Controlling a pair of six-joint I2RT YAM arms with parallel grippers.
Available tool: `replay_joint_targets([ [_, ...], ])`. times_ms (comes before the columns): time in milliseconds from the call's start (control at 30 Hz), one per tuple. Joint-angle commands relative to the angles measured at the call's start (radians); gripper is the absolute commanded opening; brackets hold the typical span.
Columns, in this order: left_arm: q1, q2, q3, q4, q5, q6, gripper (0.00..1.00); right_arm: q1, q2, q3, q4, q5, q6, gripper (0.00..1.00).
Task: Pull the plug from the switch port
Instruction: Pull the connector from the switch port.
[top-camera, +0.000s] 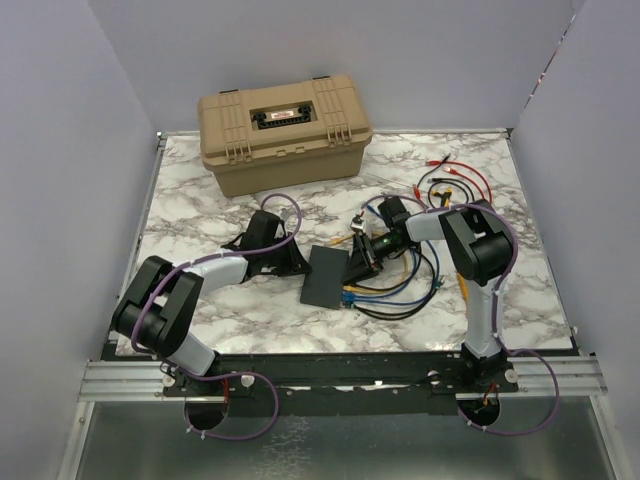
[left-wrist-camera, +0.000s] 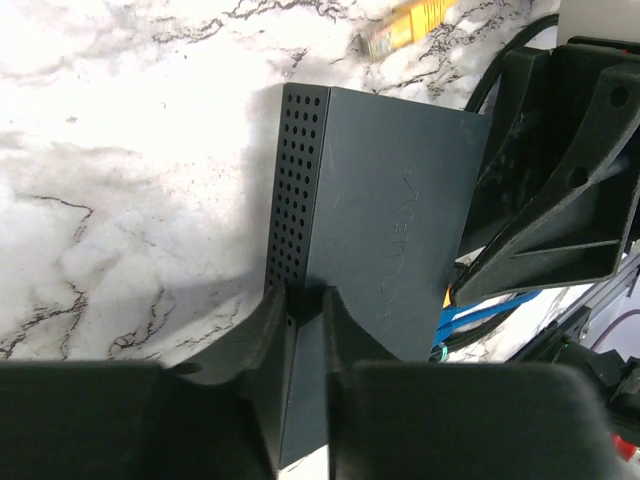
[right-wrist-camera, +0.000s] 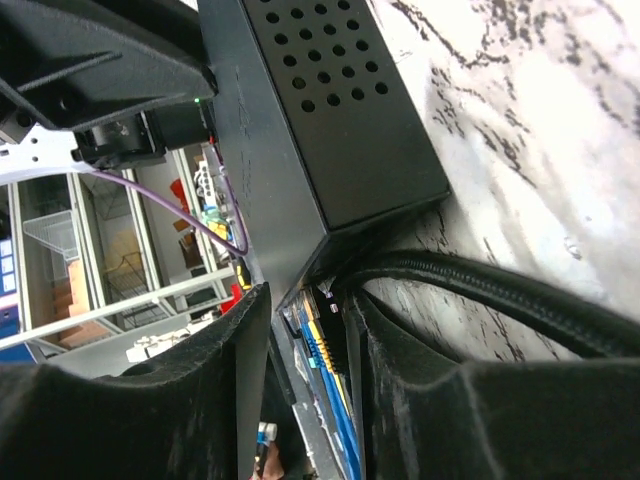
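Though cable-crowded, one switch between two claws.

Can make out the cabled edge of the switch from above, though small. Cannot tell whether right gripper clamps the plug: mostly blocked by its fingers.

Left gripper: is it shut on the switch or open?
Nearly shut, against the switch: the left gripper's fingertips rest against its near edge, with a small gap showing between them.

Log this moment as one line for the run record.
left fingers: nearly closed, against switch edge | right fingers: straddling plugs at port end, grip unclear | pull: not yet done
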Motion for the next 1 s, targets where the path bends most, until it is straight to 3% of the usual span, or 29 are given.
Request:
replay_joint_targets([
  [0, -0.013, 0.052, -0.008, -0.069, -0.031, 0.015, 0.1, 0.018, 0.019, -0.01, -0.019, 0.064, 0.01, 0.38],
  [133, -0.013, 0.056, -0.006, -0.076, -0.037, 0.015, 0.06, 0.016, 0.039, -0.002, -0.019, 0.06, 0.009, 0.29],
  [267, -0.013, 0.071, -0.001, -0.099, -0.056, 0.014, 0.04, 0.018, 0.032, -0.009, -0.011, 0.05, 0.006, 0.27],
  [433, -0.013, 0.079, 0.002, -0.103, -0.055, 0.015, 0.04, 0.018, 0.025, -0.016, -0.029, 0.044, -0.024, 0.42],
  [667, -0.015, 0.073, -0.005, -0.112, -0.071, 0.014, 0.04, 0.009, 0.011, -0.032, -0.054, 0.068, -0.065, 0.5],
  [800, -0.014, 0.072, -0.005, -0.115, -0.075, 0.014, 0.07, 0.008, 0.015, -0.028, -0.068, 0.054, -0.089, 0.4],
  [867, -0.014, 0.07, -0.004, -0.115, -0.078, 0.014, 0.11, 0.008, 0.018, -0.025, -0.071, 0.041, -0.098, 0.3],
  [967, -0.014, 0.071, -0.001, -0.116, -0.079, 0.012, 0.18, 0.01, 0.019, -0.026, -0.065, 0.028, -0.102, 0.27],
])
